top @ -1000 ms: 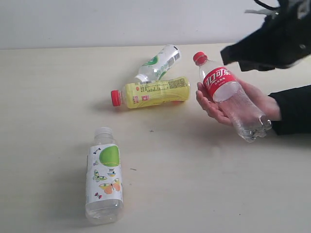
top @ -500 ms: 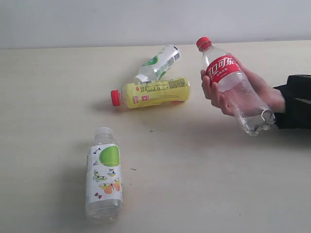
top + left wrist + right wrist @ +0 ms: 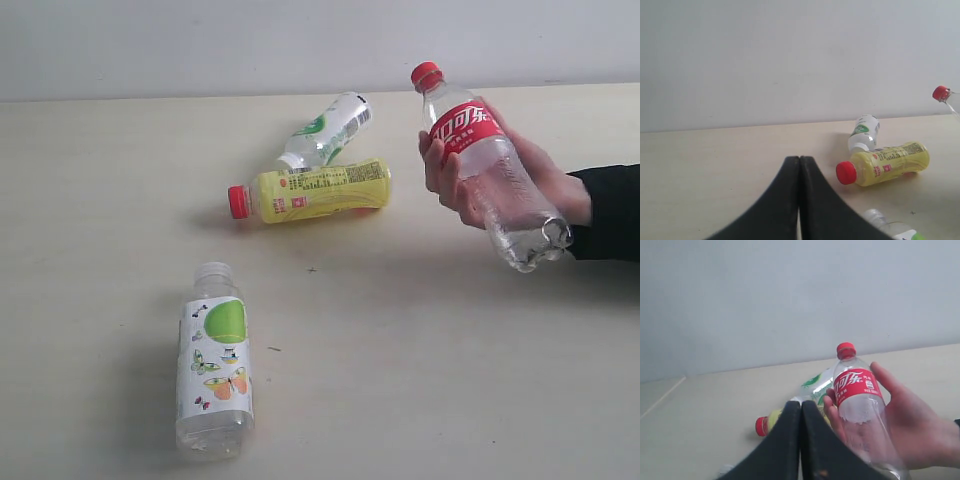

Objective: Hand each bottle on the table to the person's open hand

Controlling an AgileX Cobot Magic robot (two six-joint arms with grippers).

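Note:
The person's hand [image 3: 455,180] with a black cuff holds the clear bottle with the red label and cap [image 3: 480,160], tilted, above the table [image 3: 400,350] at the right. The yellow bottle with a red cap [image 3: 310,190] lies in the middle, touching the green-white label bottle [image 3: 328,130] behind it. The butterfly label bottle [image 3: 215,360] lies at the front left. Neither gripper shows in the exterior view. My left gripper [image 3: 799,159] is shut and empty, above the table. My right gripper [image 3: 801,403] is shut and empty, beside the hand [image 3: 912,425] and its red-label bottle [image 3: 860,405].
A pale grey wall [image 3: 200,45] runs behind the table's far edge. A few tiny dark specks [image 3: 312,269] mark the tabletop between the yellow and butterfly bottles.
The black right arm has left the exterior view at the upper right. The hand has closed on the red-label bottle and lifted it slightly up and to the right.

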